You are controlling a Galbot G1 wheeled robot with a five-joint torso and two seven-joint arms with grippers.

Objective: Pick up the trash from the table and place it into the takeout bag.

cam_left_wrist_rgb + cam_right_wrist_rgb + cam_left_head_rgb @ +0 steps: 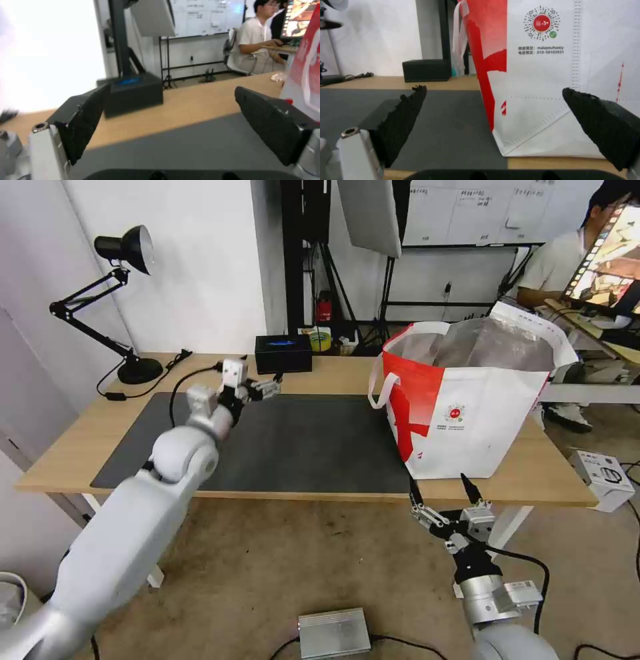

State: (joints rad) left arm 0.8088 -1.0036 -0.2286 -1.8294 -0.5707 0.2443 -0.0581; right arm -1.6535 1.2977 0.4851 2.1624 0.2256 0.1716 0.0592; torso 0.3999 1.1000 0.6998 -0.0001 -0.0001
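- I see a long light-wood bench (80, 447) with a large dark grey mat (300, 447) across its middle; no loose trash shows on the mat, but a crumpled white scrap lies on the bare wood beside the bag.
- The takeout bag (480, 407) stands upright on the right end of the bench, partly on the mat. It is boxy and white with a red panel, a small round red logo and silver foil lining, and its mouth gapes open at the top.
- My left hand (263, 389) hovers over the far left part of the mat, its fingers spread apart and holding nothing. It points towards a small black box (283, 353) just beyond the mat, well apart from the bag.
- My right hand (443, 493) hangs in front of the bench edge, just before the bag's lower front corner. Its fingers are also apart and empty, not touching the bag.
- In my right wrist view the bag's white front wall (553, 100) sits between the two finger pads (403, 120).
- I judge the bag light, soft-walled and easy to tip or dent. I would steady it by its rim or a white loop handle (380, 387) rather than push its side.
- A black desk lamp (123, 253) stands at the far left corner, clear of both hands.
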